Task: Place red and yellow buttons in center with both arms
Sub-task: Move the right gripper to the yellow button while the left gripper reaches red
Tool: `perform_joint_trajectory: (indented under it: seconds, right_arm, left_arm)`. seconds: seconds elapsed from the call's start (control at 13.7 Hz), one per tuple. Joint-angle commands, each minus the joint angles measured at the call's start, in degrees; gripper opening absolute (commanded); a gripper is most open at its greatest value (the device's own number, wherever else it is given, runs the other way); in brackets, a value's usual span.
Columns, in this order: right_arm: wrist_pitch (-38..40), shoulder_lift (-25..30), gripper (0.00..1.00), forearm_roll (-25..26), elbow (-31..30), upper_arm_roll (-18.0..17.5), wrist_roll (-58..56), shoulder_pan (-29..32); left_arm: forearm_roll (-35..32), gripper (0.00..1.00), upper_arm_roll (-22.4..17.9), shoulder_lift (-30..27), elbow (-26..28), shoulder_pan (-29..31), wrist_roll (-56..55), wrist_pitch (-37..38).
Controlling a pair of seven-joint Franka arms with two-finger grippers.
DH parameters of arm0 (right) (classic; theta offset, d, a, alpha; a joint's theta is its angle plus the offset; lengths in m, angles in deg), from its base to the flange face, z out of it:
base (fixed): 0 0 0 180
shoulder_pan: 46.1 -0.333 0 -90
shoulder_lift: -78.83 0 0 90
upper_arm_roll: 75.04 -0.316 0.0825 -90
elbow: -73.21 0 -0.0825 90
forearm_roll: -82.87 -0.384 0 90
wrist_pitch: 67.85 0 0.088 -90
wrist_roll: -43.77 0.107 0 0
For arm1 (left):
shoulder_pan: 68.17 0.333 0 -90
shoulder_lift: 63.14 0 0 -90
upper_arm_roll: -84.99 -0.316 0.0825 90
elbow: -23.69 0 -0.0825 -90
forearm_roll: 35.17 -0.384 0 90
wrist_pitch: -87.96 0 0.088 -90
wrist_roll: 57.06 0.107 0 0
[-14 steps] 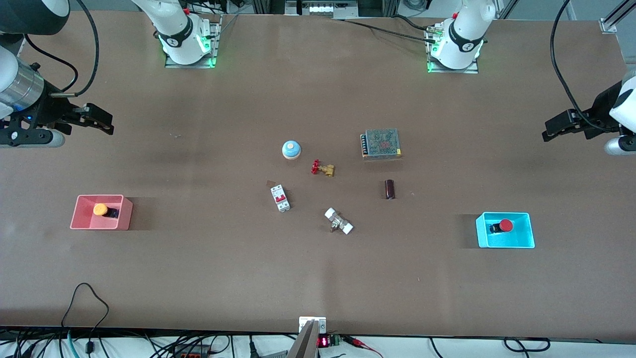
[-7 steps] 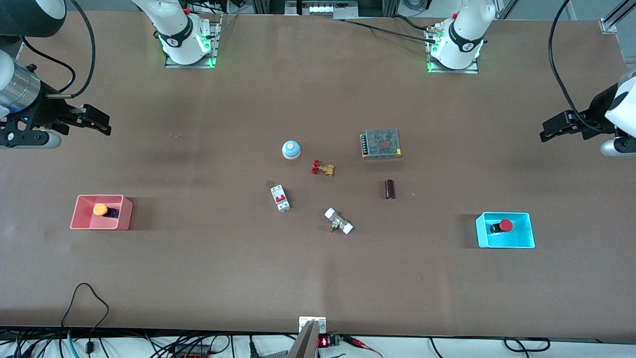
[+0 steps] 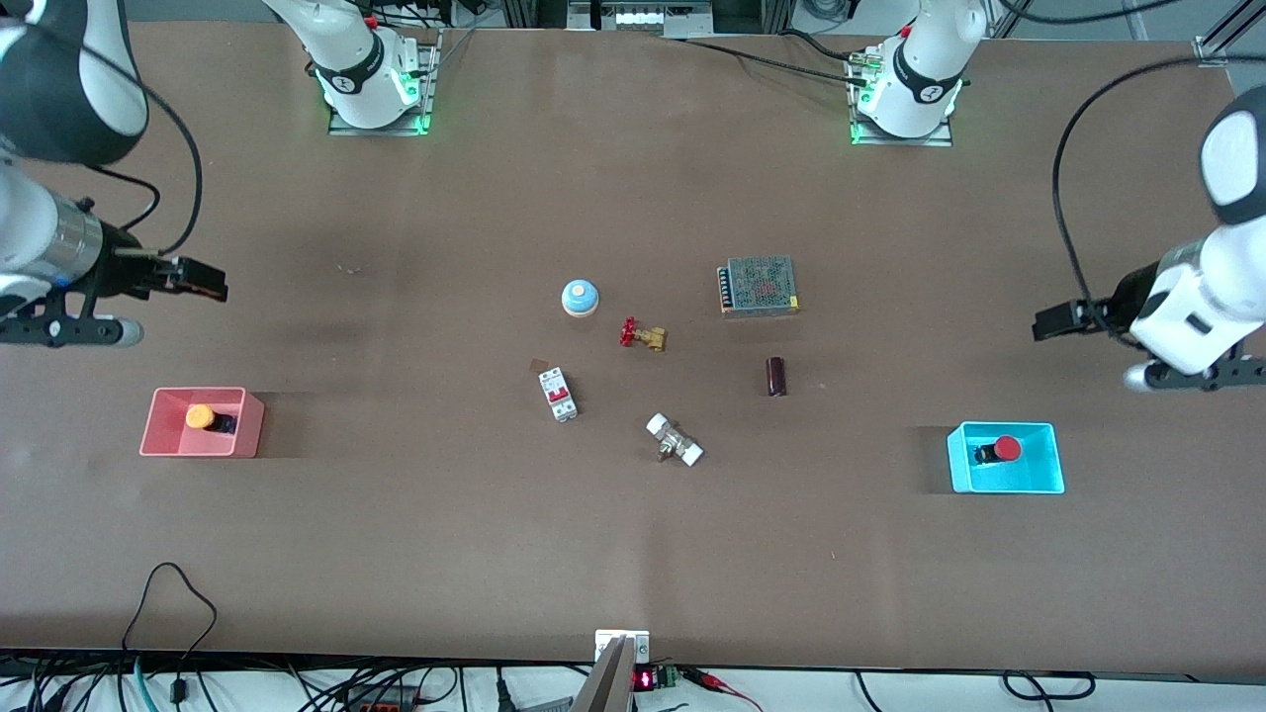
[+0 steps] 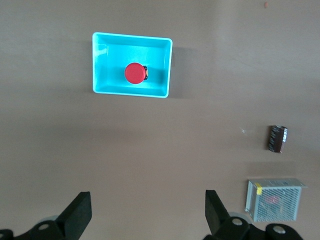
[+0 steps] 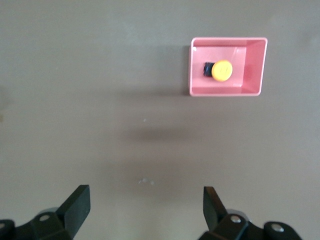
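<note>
The right pincer (image 3: 203, 280) hangs in the air over bare worktop (image 3: 415, 554) at the right arm's end, its two fingers (image 5: 75, 205) spread wide apart with nothing between them; nearer the front camera than the spot below it sits the pink bin (image 3: 158, 435), and inside that bin lies the yellow button (image 3: 200, 416), tipped on its side with its black body showing beside the cap; the right wrist view shows the same pink bin (image 5: 252, 65) with the yellow button (image 5: 221, 70) in it, well apart from the pincer; around the middle of the worktop lie a blue dome on a cream base (image 3: 581, 297), a red and white breaker (image 3: 558, 394), a red-handled brass valve (image 3: 642, 334), a white-ended metal fitting (image 3: 675, 440), a mesh-covered metal box (image 3: 759, 286) and a small dark cylinder (image 3: 776, 376); toward the left arm's end stands the cyan bin (image 3: 1034, 480) with the red button (image 3: 1005, 448) lying inside it, also seen in the left wrist view as the red button (image 4: 135, 73) in the cyan bin (image 4: 107, 50); the left pincer (image 3: 1050, 323) hangs over bare worktop farther from the front camera than the cyan bin, its fingers (image 4: 79, 212) wide apart and holding nothing
</note>
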State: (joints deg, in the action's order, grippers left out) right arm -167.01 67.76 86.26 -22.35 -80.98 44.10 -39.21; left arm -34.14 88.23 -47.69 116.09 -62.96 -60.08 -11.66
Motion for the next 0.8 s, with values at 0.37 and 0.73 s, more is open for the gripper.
perform_joint_trajectory:
  seconds: [0.37, 0.73]
  right_arm:
    - [-18.85, -11.41, 1.00, 9.34, 0.29, 0.04, -4.03, 2.96]
    - [-29.14, -16.08, 1.00, 9.80, -0.32, 0.84, -8.59, 5.50]
  left_arm:
    - [-1.30, 1.00, 0.01, 9.06, 2.76, 2.34, 0.91, -21.79]
    - [-2.43, 1.00, 0.01, 13.62, 5.59, 2.70, 2.66, -32.11]
